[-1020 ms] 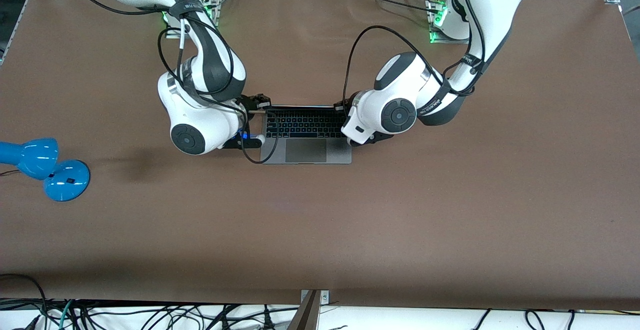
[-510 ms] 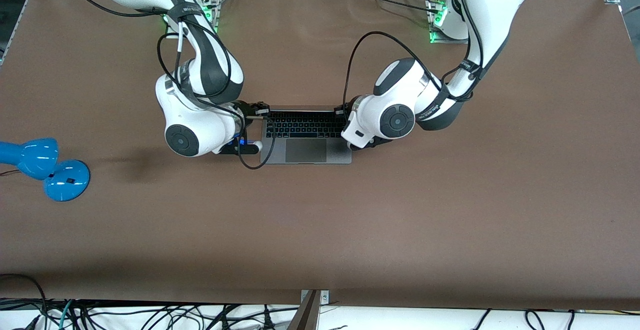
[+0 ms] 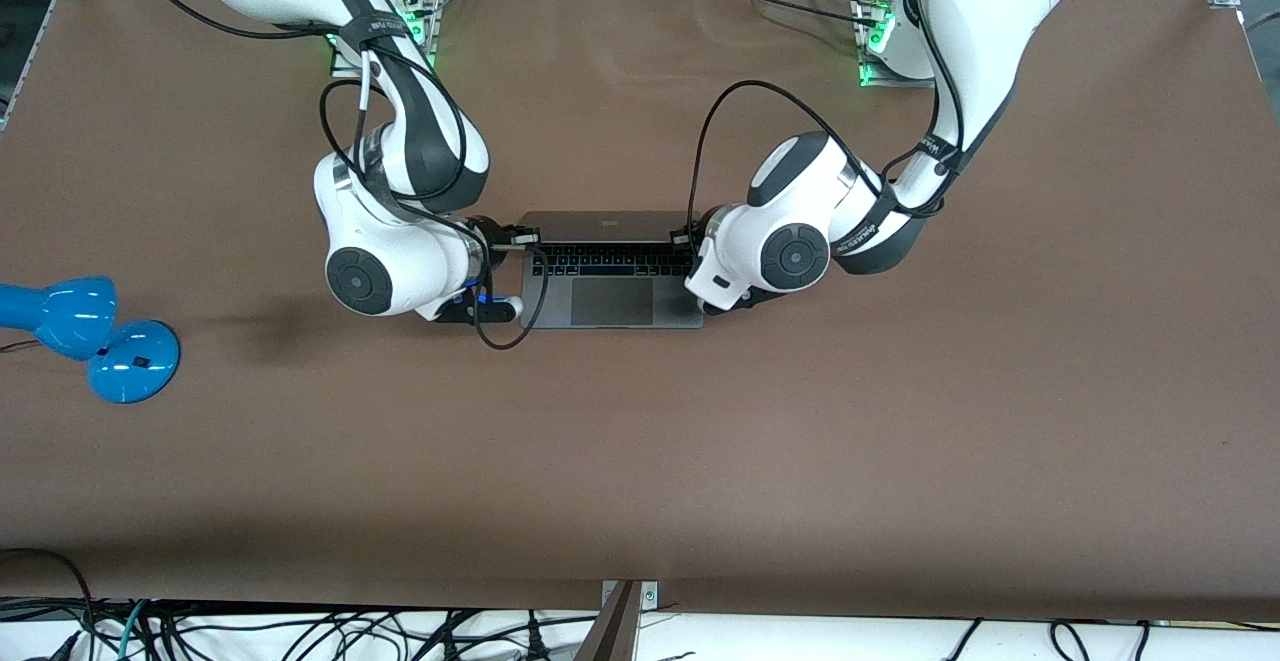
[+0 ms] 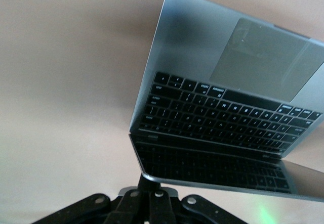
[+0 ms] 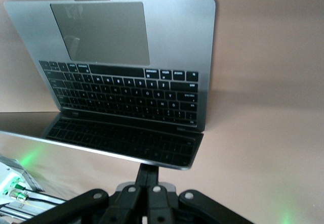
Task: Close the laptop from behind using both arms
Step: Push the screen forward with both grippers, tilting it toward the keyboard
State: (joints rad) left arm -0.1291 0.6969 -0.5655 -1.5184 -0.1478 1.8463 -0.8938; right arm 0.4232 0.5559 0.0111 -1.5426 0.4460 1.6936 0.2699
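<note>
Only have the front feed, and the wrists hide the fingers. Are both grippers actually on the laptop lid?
Observer: Left gripper, yes. In its wrist view the shut fingers press the top edge of the laptop lid near one corner.
Operator: Right one?
Observer: Right gripper is shut too and sits against the same edge, toward the other corner.
Operator: Screen on?
Observer: Dark. It only mirrors the keyboard, and the lid is tilted partway over the keys.
</note>
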